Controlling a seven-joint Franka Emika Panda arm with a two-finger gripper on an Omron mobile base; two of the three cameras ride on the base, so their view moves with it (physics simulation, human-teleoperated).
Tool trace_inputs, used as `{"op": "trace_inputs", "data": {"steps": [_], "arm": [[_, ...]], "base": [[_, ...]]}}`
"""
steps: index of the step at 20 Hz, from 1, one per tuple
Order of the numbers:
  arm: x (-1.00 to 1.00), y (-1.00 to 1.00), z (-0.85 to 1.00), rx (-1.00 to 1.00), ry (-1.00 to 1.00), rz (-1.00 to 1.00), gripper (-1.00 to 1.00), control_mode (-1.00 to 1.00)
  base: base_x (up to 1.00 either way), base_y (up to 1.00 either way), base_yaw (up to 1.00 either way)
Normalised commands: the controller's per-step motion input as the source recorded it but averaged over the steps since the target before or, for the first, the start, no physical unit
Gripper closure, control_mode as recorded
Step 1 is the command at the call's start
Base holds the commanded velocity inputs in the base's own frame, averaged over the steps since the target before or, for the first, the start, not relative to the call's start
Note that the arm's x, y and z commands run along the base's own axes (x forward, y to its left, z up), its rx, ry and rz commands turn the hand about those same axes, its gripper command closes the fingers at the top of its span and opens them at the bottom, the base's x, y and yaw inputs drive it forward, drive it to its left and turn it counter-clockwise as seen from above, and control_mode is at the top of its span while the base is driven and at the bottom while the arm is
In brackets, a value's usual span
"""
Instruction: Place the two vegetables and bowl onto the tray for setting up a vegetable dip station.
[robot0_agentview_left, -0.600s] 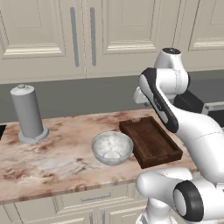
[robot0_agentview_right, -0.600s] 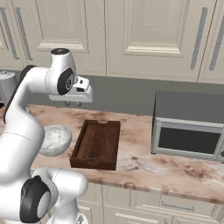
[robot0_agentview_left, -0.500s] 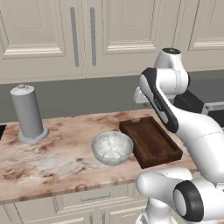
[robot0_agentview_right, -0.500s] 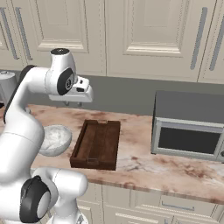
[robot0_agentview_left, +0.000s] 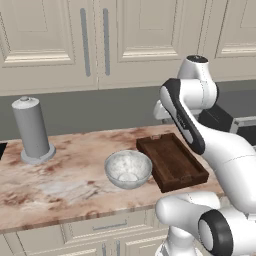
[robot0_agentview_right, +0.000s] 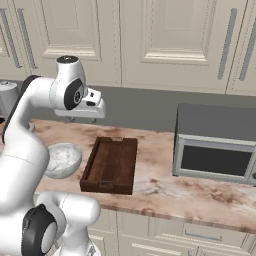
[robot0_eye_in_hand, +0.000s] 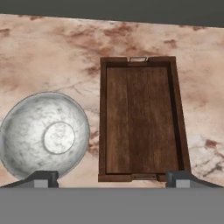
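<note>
Fingers (robot0_eye_in_hand: 41, 178) spread wide and empty, hovering high above the counter (robot0_eye_in_hand: 48, 52). Directly below lies the tray (robot0_eye_in_hand: 139, 118), bare, long axis running away; bowl (robot0_eye_in_hand: 43, 135) sits just beside the left finger's side.

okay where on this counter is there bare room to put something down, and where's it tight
The tray floor is bare. Open counter lies between the grey canister and the bowl, and more between the tray and the microwave. It is tight where the bowl sits close beside the tray's long rim. The open gripper hangs above them.
</note>
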Motion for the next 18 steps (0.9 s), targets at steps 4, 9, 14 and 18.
{"op": "trace_inputs", "data": {"steps": [4,9,14,18], "arm": [[-0.12,0.01,0.00,0.00,0.00,0.00,-1.00,-1.00],[-0.38,0.00,0.00,0.00,0.00,0.00,-1.00,-1.00],[-0.62,0.00,0.00,0.00,0.00,0.00,-1.00,-1.00],[-0.61,0.00,0.00,0.00,0.00,0.00,-1.00,-1.00]], "base": [[0.00,0.00,0.00],[0.00,0.00,0.00],[0.00,0.00,0.00],[0.00,0.00,0.00]]}}
